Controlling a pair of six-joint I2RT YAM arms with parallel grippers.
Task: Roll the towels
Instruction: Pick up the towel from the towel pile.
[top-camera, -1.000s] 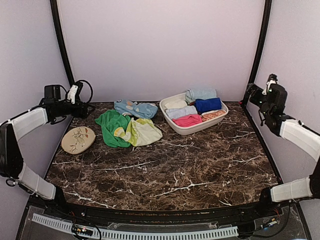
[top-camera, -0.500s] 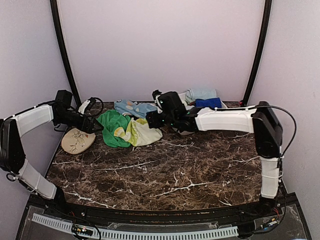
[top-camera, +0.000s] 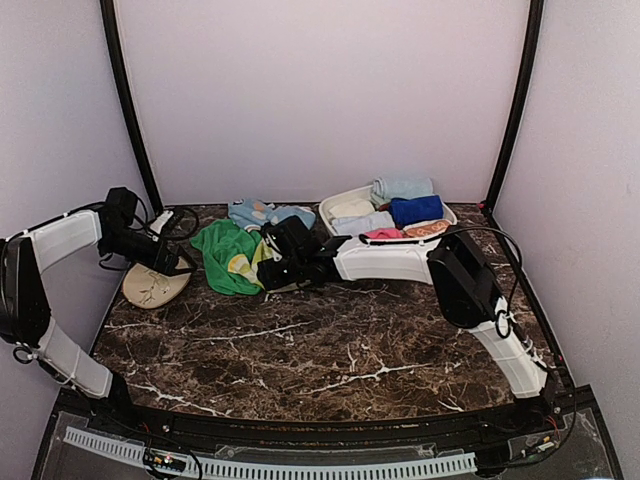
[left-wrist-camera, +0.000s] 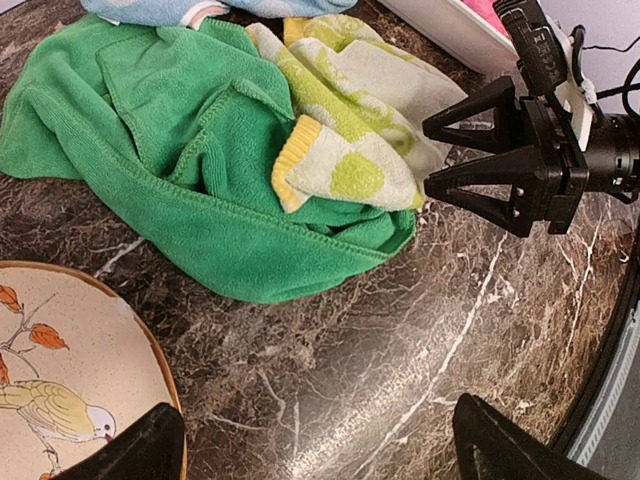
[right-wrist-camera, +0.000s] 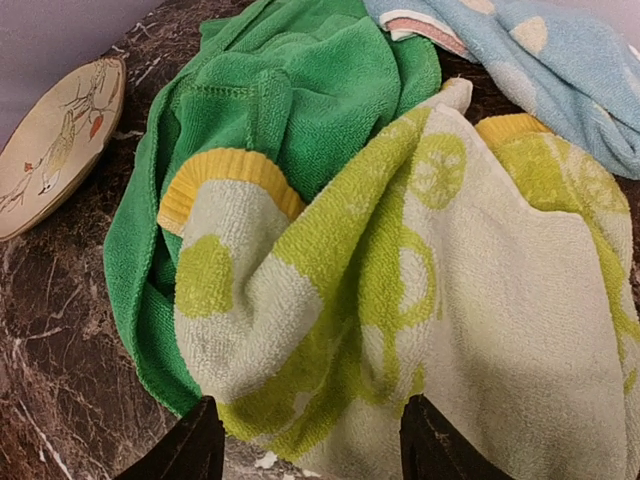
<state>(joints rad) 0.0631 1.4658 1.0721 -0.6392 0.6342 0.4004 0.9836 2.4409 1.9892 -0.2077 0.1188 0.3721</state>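
A bright green towel (top-camera: 220, 255) lies crumpled at the back left, with a pale lime-yellow towel (top-camera: 245, 263) bunched on its right side. Both show in the left wrist view, the green (left-wrist-camera: 160, 150) and the lime (left-wrist-camera: 350, 130). My right gripper (top-camera: 266, 275) is open and empty, its tips low at the lime towel's near edge (right-wrist-camera: 420, 290), beside the green towel (right-wrist-camera: 290, 90). It also shows in the left wrist view (left-wrist-camera: 428, 158). My left gripper (top-camera: 182, 265) is open and empty (left-wrist-camera: 320, 452), above the edge of the tan disc just left of the green towel.
A tan bird-print disc (top-camera: 150, 287) lies left of the towels, under my left arm (left-wrist-camera: 70, 370). A light blue patterned cloth (top-camera: 262, 213) lies behind them (right-wrist-camera: 530, 70). A white basket (top-camera: 328, 206) holding rolled towels stands at the back right, behind my right arm.
My right arm has swung from the far right across the table to the lime towel. My left gripper has come down and toward the front, over the disc.
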